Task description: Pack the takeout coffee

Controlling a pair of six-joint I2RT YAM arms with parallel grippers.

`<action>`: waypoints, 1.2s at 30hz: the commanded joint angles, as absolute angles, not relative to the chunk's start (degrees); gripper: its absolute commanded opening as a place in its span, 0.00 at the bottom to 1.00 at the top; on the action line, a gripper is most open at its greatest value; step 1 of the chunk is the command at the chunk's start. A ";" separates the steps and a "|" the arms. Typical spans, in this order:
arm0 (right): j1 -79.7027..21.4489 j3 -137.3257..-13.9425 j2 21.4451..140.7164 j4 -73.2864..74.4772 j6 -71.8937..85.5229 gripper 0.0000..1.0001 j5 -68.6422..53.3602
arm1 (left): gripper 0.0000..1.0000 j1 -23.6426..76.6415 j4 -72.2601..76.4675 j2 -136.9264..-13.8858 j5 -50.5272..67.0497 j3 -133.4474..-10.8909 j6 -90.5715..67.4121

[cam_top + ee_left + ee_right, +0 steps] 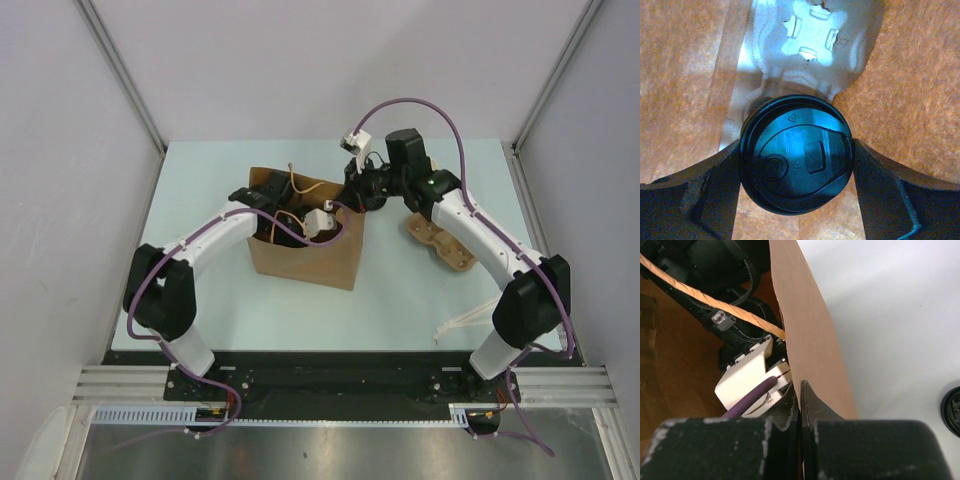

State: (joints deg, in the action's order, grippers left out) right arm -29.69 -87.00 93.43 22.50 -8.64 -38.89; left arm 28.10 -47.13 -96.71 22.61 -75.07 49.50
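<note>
The takeout coffee (796,154) shows from above as a round black lid; the cup body under it is hidden. It sits low inside the brown paper bag (305,258), whose walls (680,85) fill the left wrist view. My left gripper (796,165) is down in the bag, with a finger pressed against each side of the lid. In the top view its wrist (290,222) covers the cup. My right gripper (800,390) is shut on the bag's right wall (810,330) at the rim, pinching the paper between its fingers.
A brown pulp cup tray (437,243) lies on the table (200,180) under my right arm. A pale object (462,322) lies near the right arm's base. A round black lid (952,410) rests on the table outside the bag. A pale moulded piece (810,35) lies deeper inside it.
</note>
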 commanded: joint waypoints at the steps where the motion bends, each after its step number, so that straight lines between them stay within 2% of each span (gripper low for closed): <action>1: -29.71 -89.56 94.92 25.22 -9.23 0.00 -40.87 | 0.49 27.16 -45.00 -100.37 18.19 -71.98 49.57; 2: -29.71 -89.65 95.10 25.40 -9.40 0.00 -40.96 | 0.56 27.25 -45.35 -100.02 18.19 -72.33 49.05; 7: -29.62 -90.26 95.19 26.19 -9.75 0.00 -41.13 | 0.70 27.68 -46.05 -97.56 17.76 -75.40 47.72; 14: -29.53 -90.26 95.36 26.46 -10.19 0.00 -41.57 | 0.98 29.27 -45.97 -95.36 16.61 -77.08 46.32; 30: -29.36 -90.26 95.19 26.28 -10.29 0.00 -41.31 | 0.99 30.93 -50.54 -93.08 16.61 -85.16 44.30; 36: -28.83 -90.35 95.27 25.31 -8.97 0.00 -42.19 | 1.00 31.20 -51.41 -92.02 16.52 -84.73 43.95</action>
State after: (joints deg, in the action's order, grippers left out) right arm -28.82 -88.64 94.45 24.25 -10.09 -39.79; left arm 30.72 -51.92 -95.42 16.21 -82.65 44.99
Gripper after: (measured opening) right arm 0.009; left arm 0.994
